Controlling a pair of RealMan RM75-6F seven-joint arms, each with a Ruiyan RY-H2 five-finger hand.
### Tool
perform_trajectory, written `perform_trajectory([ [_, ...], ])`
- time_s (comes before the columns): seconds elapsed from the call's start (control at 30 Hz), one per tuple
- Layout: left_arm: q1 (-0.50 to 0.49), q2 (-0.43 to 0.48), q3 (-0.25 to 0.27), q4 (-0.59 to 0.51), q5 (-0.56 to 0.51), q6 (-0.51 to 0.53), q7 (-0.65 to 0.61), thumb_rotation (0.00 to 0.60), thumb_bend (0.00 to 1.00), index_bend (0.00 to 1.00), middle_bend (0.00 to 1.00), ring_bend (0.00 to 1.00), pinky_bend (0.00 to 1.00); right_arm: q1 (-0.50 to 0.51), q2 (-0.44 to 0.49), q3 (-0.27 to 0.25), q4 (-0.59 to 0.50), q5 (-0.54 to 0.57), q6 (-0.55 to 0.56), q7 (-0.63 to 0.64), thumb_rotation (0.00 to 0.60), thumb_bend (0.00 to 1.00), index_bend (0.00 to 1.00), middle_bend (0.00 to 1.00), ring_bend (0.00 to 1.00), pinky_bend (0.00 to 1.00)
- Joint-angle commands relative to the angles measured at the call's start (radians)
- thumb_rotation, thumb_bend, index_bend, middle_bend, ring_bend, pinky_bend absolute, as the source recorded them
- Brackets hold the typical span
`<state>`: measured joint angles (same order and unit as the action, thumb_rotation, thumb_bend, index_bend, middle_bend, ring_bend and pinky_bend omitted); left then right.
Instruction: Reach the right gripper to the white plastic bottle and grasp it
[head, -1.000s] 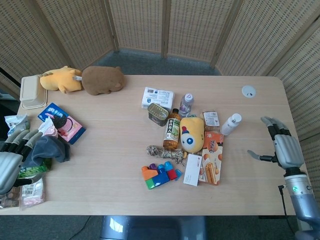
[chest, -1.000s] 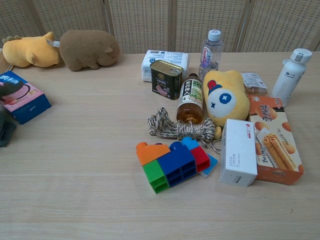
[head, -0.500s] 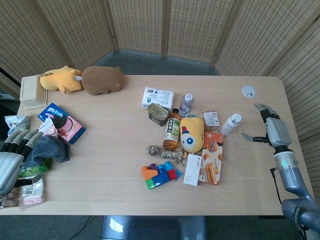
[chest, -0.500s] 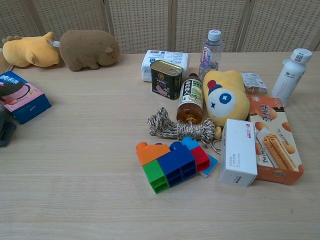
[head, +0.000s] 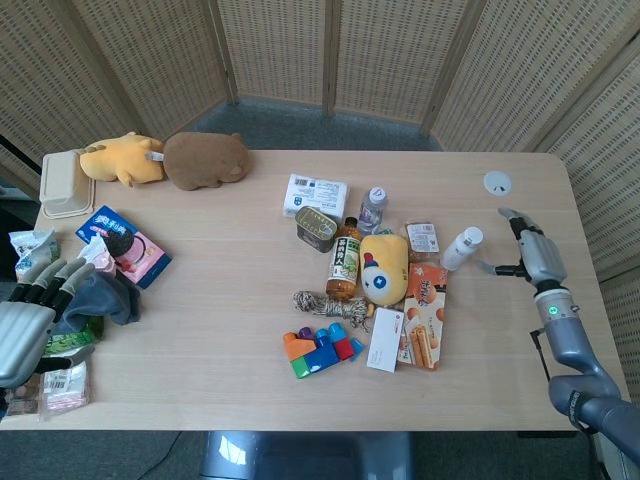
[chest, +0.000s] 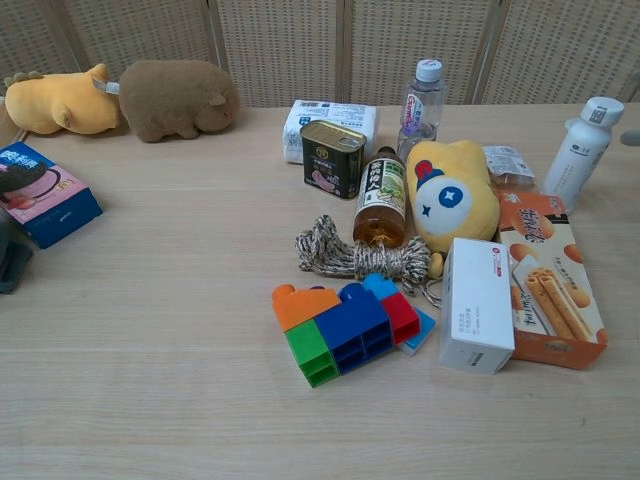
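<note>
My right hand (head: 528, 252) has fingers spread wide, white plastic bottle (head: 462, 248) just off the fingertips. Looks light, smooth, tippy, so I'd wrap mid-body.

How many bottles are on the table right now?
3. The white plastic bottle stands at the right of the cluster, nearest the right hand. The clear water bottle stands behind the yellow plush. The tea bottle lies beside the can. None seem hidden.
</note>
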<state>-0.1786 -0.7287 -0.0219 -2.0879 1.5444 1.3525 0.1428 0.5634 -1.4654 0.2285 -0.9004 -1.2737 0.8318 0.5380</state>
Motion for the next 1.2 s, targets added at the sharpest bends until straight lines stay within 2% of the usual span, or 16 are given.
perform_trajectory([
  [0.03, 0.001, 0.003, 0.0, -0.004, -0.001, 0.002, 0.001, 0.6, 0.0, 0.0, 0.0, 0.0, 0.0, 0.016, -0.026, -0.006, 0.033, -0.006, -0.024, 0.021, 0.429, 0.11, 0.0, 0.0, 0.0, 0.0],
  [0.4, 0.011, 0.014, 0.002, -0.005, -0.002, 0.017, 0.008, 0.6, 0.0, 0.0, 0.0, 0.0, 0.0, 0.077, -0.107, -0.014, 0.12, -0.022, -0.099, 0.061, 0.428, 0.12, 0.0, 0.0, 0.0, 0.0],
  [0.67, 0.025, 0.026, 0.007, -0.009, 0.0, 0.034, 0.002, 0.6, 0.0, 0.0, 0.0, 0.0, 0.0, 0.125, -0.152, -0.002, 0.166, -0.031, -0.147, 0.14, 0.426, 0.11, 0.0, 0.0, 0.0, 0.0],
  [0.73, 0.029, 0.027, 0.008, -0.011, 0.001, 0.039, 0.003, 0.6, 0.0, 0.0, 0.0, 0.0, 0.0, 0.135, -0.173, 0.004, 0.188, -0.032, -0.142, 0.154, 0.438, 0.12, 0.0, 0.0, 0.0, 0.0],
  [0.87, 0.038, 0.032, 0.013, -0.014, 0.0, 0.047, 0.006, 0.6, 0.0, 0.0, 0.0, 0.0, 0.0, 0.151, -0.211, 0.011, 0.231, -0.03, -0.15, 0.194, 0.501, 0.12, 0.0, 0.02, 0.0, 0.0],
  [0.93, 0.043, 0.034, 0.015, -0.014, -0.001, 0.051, 0.006, 0.6, 0.0, 0.0, 0.0, 0.0, 0.0, 0.156, -0.229, 0.013, 0.255, -0.03, -0.149, 0.205, 0.557, 0.12, 0.0, 0.11, 0.0, 0.0],
  [1.0, 0.048, 0.037, 0.017, -0.014, -0.002, 0.056, 0.005, 0.6, 0.0, 0.0, 0.0, 0.0, 0.0, 0.159, -0.251, 0.014, 0.283, -0.029, -0.146, 0.215, 0.599, 0.12, 0.07, 0.27, 0.08, 0.0],
  [1.03, 0.05, 0.039, 0.017, -0.014, -0.002, 0.059, 0.005, 0.6, 0.0, 0.0, 0.0, 0.0, 0.0, 0.16, -0.258, 0.015, 0.292, -0.029, -0.147, 0.222, 0.6, 0.12, 0.17, 0.37, 0.17, 0.01],
  [1.07, 0.052, 0.041, 0.017, -0.014, -0.003, 0.062, 0.005, 0.6, 0.0, 0.0, 0.0, 0.0, 0.0, 0.161, -0.267, 0.016, 0.304, -0.029, -0.144, 0.231, 0.6, 0.12, 0.21, 0.41, 0.2, 0.02],
  [1.1, 0.054, 0.042, 0.017, -0.015, -0.002, 0.064, 0.005, 0.6, 0.0, 0.0, 0.0, 0.0, 0.0, 0.161, -0.274, 0.016, 0.315, -0.029, -0.138, 0.235, 0.6, 0.12, 0.3, 0.52, 0.29, 0.07],
  [1.2, 0.056, 0.045, 0.017, -0.017, 0.001, 0.067, 0.006, 0.6, 0.0, 0.0, 0.0, 0.0, 0.0, 0.162, -0.294, 0.019, 0.346, -0.03, -0.123, 0.248, 0.6, 0.12, 0.45, 0.72, 0.49, 0.22],
])
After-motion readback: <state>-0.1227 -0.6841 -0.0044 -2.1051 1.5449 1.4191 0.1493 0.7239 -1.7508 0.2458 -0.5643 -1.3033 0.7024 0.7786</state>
